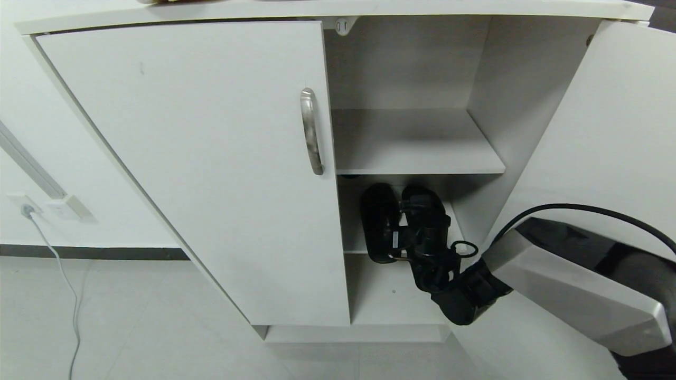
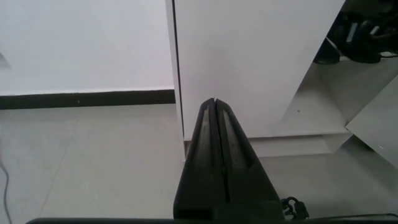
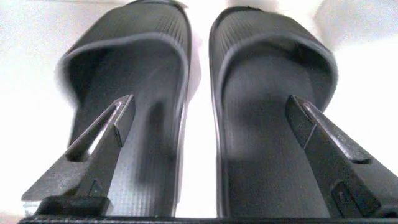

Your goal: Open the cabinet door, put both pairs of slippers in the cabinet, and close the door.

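Observation:
A pair of black slippers [image 1: 379, 221] lies side by side on the cabinet's middle shelf [image 1: 353, 244], toes pointing inward. In the right wrist view both slippers [image 3: 261, 124] sit just ahead of my right gripper [image 3: 211, 102], which is open with one finger in front of each slipper. From the head view my right gripper [image 1: 420, 237] reaches into the open right half of the cabinet. My left gripper [image 2: 214, 104] is shut and empty, low over the floor in front of the cabinet's closed left door [image 2: 249, 56].
The right cabinet door [image 1: 607, 132] stands swung open; the left door [image 1: 200, 158] with its metal handle [image 1: 311, 132] is closed. An upper shelf [image 1: 412, 142] and the bottom compartment [image 1: 391, 301] are bare. A wall socket with cable [image 1: 24, 211] is at the left.

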Tool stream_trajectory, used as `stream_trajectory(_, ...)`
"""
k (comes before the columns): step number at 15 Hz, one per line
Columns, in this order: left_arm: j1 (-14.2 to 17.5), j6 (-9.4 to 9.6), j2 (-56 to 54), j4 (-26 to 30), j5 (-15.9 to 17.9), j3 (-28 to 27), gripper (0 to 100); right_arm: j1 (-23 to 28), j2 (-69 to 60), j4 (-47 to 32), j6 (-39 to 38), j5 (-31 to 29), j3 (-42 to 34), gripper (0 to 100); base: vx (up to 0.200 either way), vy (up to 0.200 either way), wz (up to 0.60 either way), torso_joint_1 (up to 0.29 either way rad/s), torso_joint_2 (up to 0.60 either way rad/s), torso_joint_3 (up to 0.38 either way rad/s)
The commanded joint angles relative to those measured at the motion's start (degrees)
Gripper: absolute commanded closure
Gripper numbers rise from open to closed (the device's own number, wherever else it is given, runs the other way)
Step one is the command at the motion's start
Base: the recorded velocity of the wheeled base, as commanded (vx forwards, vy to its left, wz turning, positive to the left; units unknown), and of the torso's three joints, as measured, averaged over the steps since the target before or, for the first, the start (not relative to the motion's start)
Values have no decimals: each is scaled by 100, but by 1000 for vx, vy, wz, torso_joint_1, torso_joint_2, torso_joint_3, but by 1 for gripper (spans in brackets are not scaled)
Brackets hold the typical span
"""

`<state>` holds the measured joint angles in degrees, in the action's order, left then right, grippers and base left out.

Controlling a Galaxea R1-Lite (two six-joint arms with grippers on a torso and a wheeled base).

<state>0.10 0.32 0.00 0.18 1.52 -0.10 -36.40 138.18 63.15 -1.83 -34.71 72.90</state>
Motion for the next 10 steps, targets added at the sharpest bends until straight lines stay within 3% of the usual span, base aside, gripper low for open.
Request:
stream_trajectory(1,-1,3,9,-1,6,1,100,-324,-793,585,-2,-1,-1278,0,0,0,0,0,0,0)
stream_trajectory(8,-1,3,9,-1,6,1,100,-983,-1522,1402,-2,-1,-3168,0,0,0,0,0,0,0)
stream_trajectory(10,-1,12,9,-1,6,1,100,-1071,-1513,1393,-2,8,-3185,0,-200,0,0,2,2,2)
